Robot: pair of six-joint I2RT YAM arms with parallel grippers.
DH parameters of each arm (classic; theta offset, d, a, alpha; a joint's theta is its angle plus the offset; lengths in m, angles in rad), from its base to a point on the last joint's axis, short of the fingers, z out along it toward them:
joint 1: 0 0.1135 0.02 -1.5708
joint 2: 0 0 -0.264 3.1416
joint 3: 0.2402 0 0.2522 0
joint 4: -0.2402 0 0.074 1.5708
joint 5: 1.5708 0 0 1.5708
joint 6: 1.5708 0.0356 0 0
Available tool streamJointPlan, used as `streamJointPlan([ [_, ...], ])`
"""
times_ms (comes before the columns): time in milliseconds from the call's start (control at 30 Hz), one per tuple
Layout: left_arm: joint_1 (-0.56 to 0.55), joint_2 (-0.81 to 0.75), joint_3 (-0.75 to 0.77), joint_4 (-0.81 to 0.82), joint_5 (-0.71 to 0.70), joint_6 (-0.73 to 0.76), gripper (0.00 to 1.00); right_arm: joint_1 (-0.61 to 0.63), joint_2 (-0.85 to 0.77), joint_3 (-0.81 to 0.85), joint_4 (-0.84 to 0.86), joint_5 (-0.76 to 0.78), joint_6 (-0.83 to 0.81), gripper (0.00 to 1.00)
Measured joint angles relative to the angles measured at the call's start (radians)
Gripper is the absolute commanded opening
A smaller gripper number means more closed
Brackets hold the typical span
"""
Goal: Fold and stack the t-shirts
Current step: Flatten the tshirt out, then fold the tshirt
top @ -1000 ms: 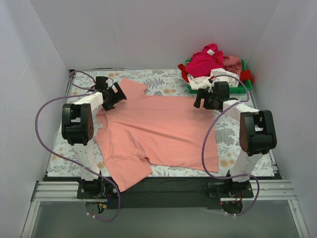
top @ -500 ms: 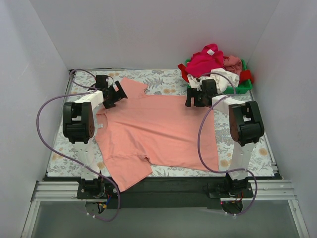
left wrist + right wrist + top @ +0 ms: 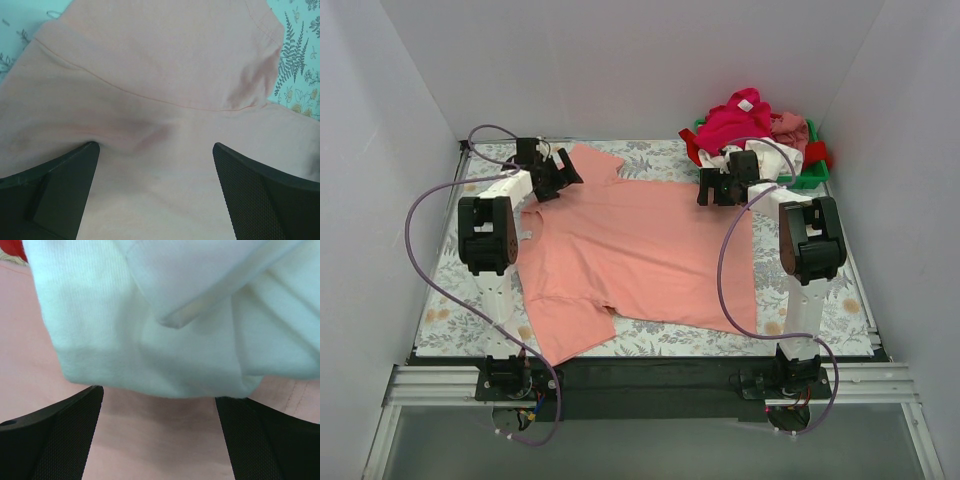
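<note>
Salmon-pink cloth fills the middle of the overhead view. The salmon-pink t-shirt [image 3: 640, 255] is spread flat on the flower-printed table cover [image 3: 650, 158]. Its neck is turned toward the left of the frame and its hem toward the right. One sleeve points to the upper left, and the other lies at the lower left by the table's near edge.

The left gripper [image 3: 555, 180] is held over the far sleeve, in the upper left of the frame. Its jaws are spread wide and nothing is gripped. In the left wrist view the two black fingers [image 3: 60, 190] are seen in the lower corners, with the sleeve seam running across the pink cloth ahead of them. Whether they touch the cloth cannot be told.

The right gripper [image 3: 720, 188] is placed at the shirt's far hem corner, just beside the green tray [image 3: 817, 176] in the upper right of the frame. Its jaws are likewise spread wide and nothing is gripped. In the right wrist view the white shirt [image 3: 175, 315] is seen hanging over the pink cloth just ahead of the parted fingers [image 3: 55, 435].

More shirts are heaped in the tray. The magenta shirt [image 3: 732, 122] lies on top, a red one [image 3: 692, 148] at the left and a dusty pink one [image 3: 790, 126] at the right. A small white tag [image 3: 745, 104] is sewn to the magenta shirt; its writing is too small to be read.
</note>
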Motion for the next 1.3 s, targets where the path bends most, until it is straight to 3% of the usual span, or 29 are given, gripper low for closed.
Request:
streamJointPlan([
  [200,-0.002,0.059,0.125,-0.085,-0.001,0.027,0.98,0.000,0.000,0.021,-0.049,-0.002,-0.017,0.98],
  [300,-0.012,0.038,0.111,-0.124,-0.030,0.023,0.98,-0.001,-0.005,0.022,-0.064,-0.004,-0.019,0.98],
  [433,-0.023,-0.105,-0.064,-0.146,-0.084,-0.024,0.98,0.011,-0.056,-0.001,-0.099,0.027,-0.020,0.98],
  [600,-0.066,-0.460,-0.396,-0.161,-0.177,-0.151,0.98,0.059,-0.254,-0.143,-0.111,0.111,-0.011,0.98],
  [733,-0.254,-0.711,-0.583,-0.208,-0.340,-0.244,0.98,0.106,-0.418,-0.258,-0.112,0.163,0.024,0.98],
  [867,-0.435,-0.840,-0.686,-0.265,-0.397,-0.353,0.98,0.135,-0.537,-0.379,-0.115,0.192,0.062,0.98],
  [1100,-0.550,-1.061,-0.877,-0.434,-0.456,-0.569,0.98,0.153,-0.643,-0.526,-0.142,0.213,0.111,0.98],
  [1300,-0.658,-1.088,-0.962,-0.569,-0.441,-0.727,0.98,0.153,-0.667,-0.554,-0.147,0.212,0.129,0.98],
])
